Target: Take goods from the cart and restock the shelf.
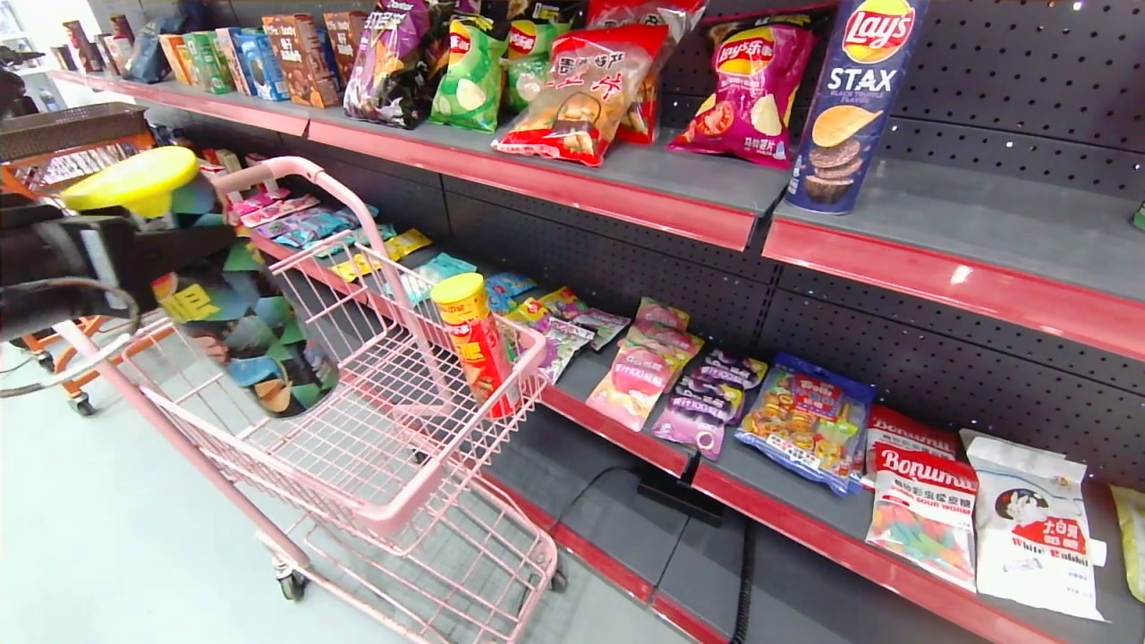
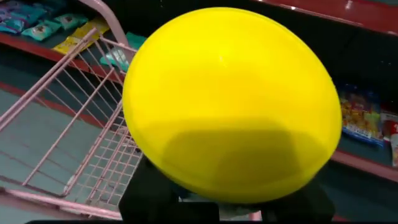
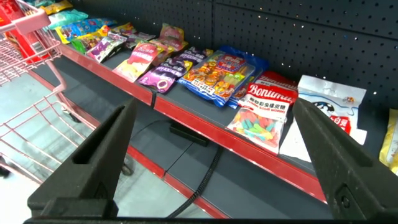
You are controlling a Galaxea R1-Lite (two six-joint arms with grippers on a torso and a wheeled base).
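Head view: yellow-lidded can [image 1: 250, 322] before cart [image 1: 407, 505]

Left gripper [image 1: 170, 250]: fingers lost in a dark mass clamped across the tall multicoloured cardboard tube [image 1: 255, 340]; arm cut off at the edge.
Tube body: from the wrist, hidden under its round yellow plastic lid [image 2: 230, 99].
White paper sweets bag [image 3: 326, 102]: one corner behind a finger of the wide-spread right gripper [image 3: 214, 109].
Flat yellow packet [image 3: 392, 140]: just beyond that finger, cut off.
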